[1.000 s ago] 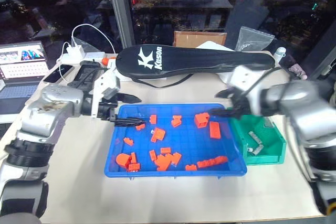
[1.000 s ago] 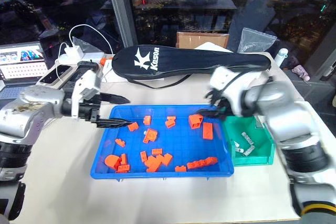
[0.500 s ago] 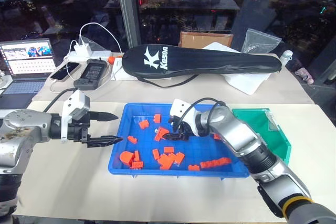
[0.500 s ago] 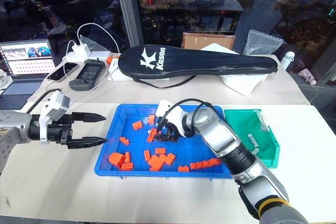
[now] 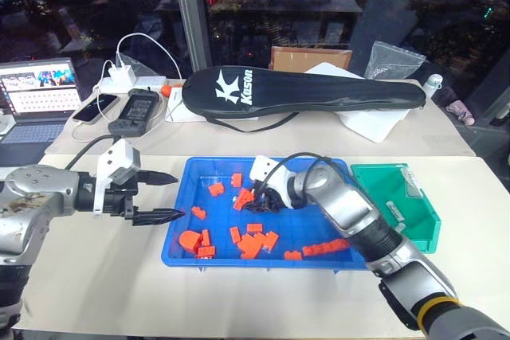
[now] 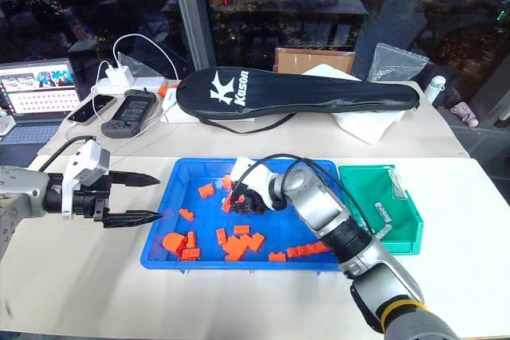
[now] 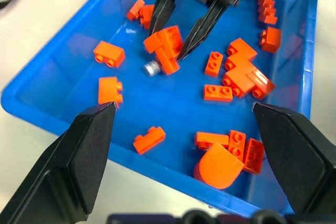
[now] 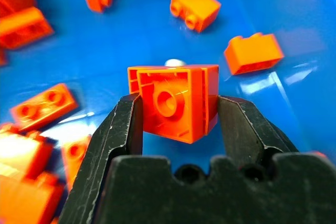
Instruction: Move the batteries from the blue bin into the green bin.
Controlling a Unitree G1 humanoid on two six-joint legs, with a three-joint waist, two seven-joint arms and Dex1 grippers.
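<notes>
The right gripper [image 8: 176, 109] is clamped on an orange brick [image 8: 175, 100] in the blue bin [image 5: 177, 246], near the bin's far edge, fingers [image 7: 160, 9] straddling the block. Just behind that brick lies a battery [image 7: 151, 68], half hidden, which suggests the brick was caught while the gripper reached for the cell, or is being cleared off it. The left gripper [image 5: 163, 196] hovers with its jaws spread wide and empty over the bin's left rim, likely out of the right arm's way. More bricks [image 5: 251, 240] litter the bin floor. The green bin [image 6: 402, 221] sits against the blue bin's right side, with a couple of batteries [image 6: 382, 213] in it.
</notes>
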